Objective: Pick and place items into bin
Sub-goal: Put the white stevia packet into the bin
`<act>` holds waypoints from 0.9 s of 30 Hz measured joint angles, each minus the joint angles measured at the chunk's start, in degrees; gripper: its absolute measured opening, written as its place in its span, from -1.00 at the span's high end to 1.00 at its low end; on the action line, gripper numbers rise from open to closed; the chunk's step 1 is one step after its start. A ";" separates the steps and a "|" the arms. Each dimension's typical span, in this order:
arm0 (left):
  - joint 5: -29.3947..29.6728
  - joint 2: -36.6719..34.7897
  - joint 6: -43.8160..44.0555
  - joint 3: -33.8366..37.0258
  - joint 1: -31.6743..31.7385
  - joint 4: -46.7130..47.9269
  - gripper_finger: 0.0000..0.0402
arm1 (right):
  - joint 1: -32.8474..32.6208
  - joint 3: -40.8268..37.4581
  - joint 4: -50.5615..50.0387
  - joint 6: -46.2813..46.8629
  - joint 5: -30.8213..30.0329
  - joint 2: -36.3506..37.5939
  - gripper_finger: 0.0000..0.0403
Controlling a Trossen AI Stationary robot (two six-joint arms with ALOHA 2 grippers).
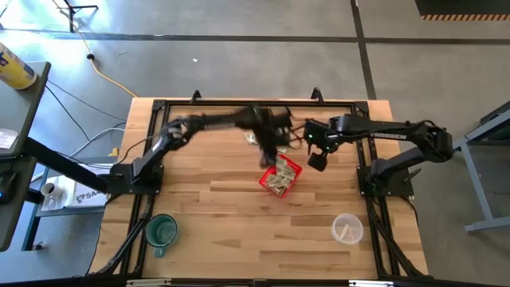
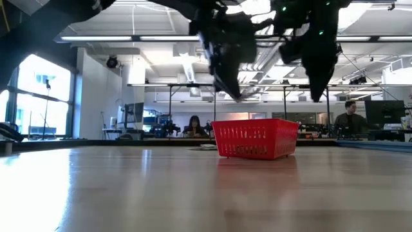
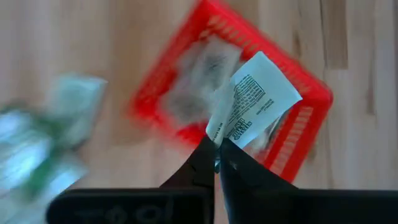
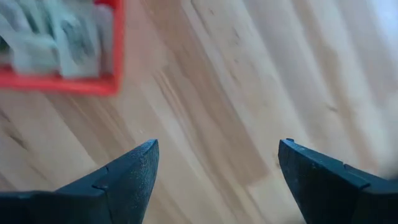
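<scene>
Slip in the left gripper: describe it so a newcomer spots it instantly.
Find the red basket near the middle of the wooden table. Above it, the left gripper pinches one paper slip by its corner. Unlike the crumpled slips lying in the basket, it is held aloft, showing printed text.

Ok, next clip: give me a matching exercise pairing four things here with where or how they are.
Things:
1. left gripper
2. right gripper
3. green mug
4. red basket

States:
A. holds paper slips, mid-table
B. open, empty, above bare wood
C. shut on a white printed slip
D. near the left arm's base

Pairs: 1-C, 2-B, 3-D, 4-A
</scene>
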State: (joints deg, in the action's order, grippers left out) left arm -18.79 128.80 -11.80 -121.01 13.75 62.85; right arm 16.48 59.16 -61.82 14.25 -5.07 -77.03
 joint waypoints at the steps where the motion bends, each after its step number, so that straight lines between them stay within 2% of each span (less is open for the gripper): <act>1: 1.08 0.92 1.63 0.08 -1.78 -1.55 0.73 | -0.50 -0.07 -1.23 -0.44 -1.63 1.07 -0.59; 4: 4.84 3.51 6.73 0.17 -6.08 -5.40 0.56 | -1.71 -0.09 -3.91 -0.91 -4.42 5.16 -0.59; 9: 19.33 6.00 14.28 0.15 -10.47 -6.59 0.27 | -2.31 -0.09 -7.21 2.10 -6.00 12.73 -0.59; 14: 20.99 5.61 19.78 0.18 -10.30 3.85 0.05 | -2.35 -0.05 -4.66 3.20 -6.00 16.78 -0.59; 19: 22.58 0.88 22.60 0.24 -10.97 14.25 -0.01 | -0.86 -0.04 3.31 -2.78 -5.72 14.05 -0.59; 24: 24.01 -6.21 21.58 0.16 -11.21 10.32 -0.02 | 1.88 -0.04 8.60 -6.36 -5.09 11.31 -0.59; 27: 28.17 -9.85 21.27 0.20 -10.54 8.40 -0.02 | 4.52 -0.04 11.71 -7.56 -2.66 10.34 -0.59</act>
State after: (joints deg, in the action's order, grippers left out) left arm 9.38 118.95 9.47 -120.81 3.21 71.25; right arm 21.00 59.11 -50.11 6.69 -7.73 -66.70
